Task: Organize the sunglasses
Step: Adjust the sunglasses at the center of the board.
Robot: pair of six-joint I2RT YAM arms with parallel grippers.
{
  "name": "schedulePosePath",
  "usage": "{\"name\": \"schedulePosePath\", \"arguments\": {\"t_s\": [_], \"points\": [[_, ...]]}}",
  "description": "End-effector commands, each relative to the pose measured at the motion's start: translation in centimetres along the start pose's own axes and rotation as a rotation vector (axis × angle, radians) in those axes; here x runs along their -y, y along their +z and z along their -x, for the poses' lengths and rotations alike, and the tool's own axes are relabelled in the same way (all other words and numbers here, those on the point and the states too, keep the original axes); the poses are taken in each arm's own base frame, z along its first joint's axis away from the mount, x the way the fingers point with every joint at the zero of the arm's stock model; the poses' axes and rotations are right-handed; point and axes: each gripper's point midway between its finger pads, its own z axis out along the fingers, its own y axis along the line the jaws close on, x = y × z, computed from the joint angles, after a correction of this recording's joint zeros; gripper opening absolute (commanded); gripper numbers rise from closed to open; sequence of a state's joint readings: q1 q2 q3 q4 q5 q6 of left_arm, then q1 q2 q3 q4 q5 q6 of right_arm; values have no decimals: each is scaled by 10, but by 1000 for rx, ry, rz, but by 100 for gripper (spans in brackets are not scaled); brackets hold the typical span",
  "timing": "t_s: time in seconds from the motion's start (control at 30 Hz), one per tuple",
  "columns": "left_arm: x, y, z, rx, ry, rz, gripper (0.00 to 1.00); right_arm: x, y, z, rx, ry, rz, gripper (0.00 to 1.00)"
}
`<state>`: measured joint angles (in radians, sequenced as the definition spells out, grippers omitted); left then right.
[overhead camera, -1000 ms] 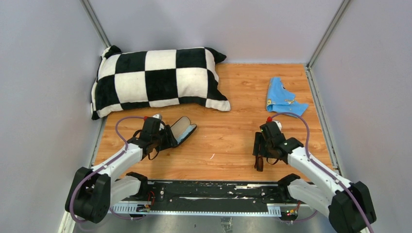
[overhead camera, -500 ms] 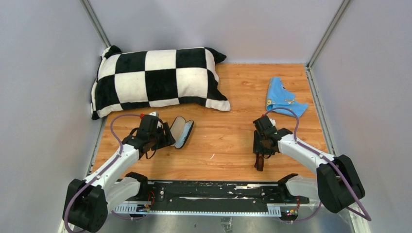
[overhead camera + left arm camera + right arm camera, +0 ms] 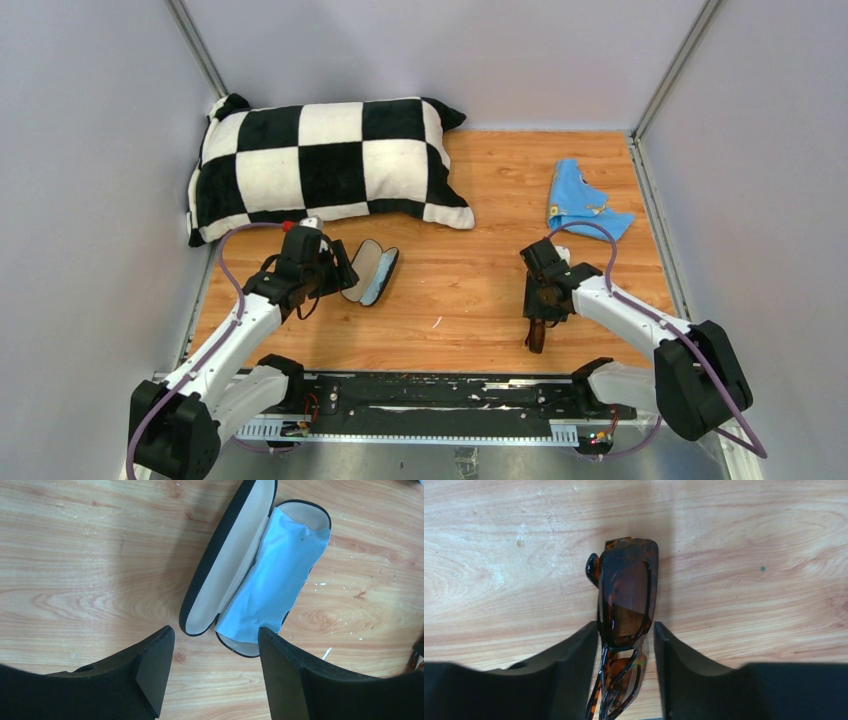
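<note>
My right jaws are clamped on the sunglasses [image 3: 626, 585], pressing each side of the folded frame. They are mottled brown tortoiseshell with amber-brown lenses and thin dark arms, resting on the tabletop [image 3: 480, 200] well to the right of the open black case [image 3: 220, 570]. My left jaws hang apart over that case's near end, where a blue cloth [image 3: 277, 575] lies inside.
</note>
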<state>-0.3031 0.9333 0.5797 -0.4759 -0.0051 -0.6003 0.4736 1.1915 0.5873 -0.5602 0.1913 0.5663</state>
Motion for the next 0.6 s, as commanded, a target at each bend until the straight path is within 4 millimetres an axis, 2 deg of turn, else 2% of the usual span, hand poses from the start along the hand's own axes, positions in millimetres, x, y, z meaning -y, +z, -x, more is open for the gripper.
{"name": "schedulePosePath", "arguments": {"t_s": [0.0,0.23,0.43,0.57], "points": [[-3,-2,2,-1,10,15,69,1,-6,-6,-15,33,-12,45],[-2,-2,1,-2,10,10,69,-9,-7,-5,-7,-11,6,42],[-2,-1,2,-4,12,8,68,-39,-8,-2,-10,-111,43,44],[-1,-3,2,0,13,6,69,-66,-8,-4,-17,-263,57,48]]}}
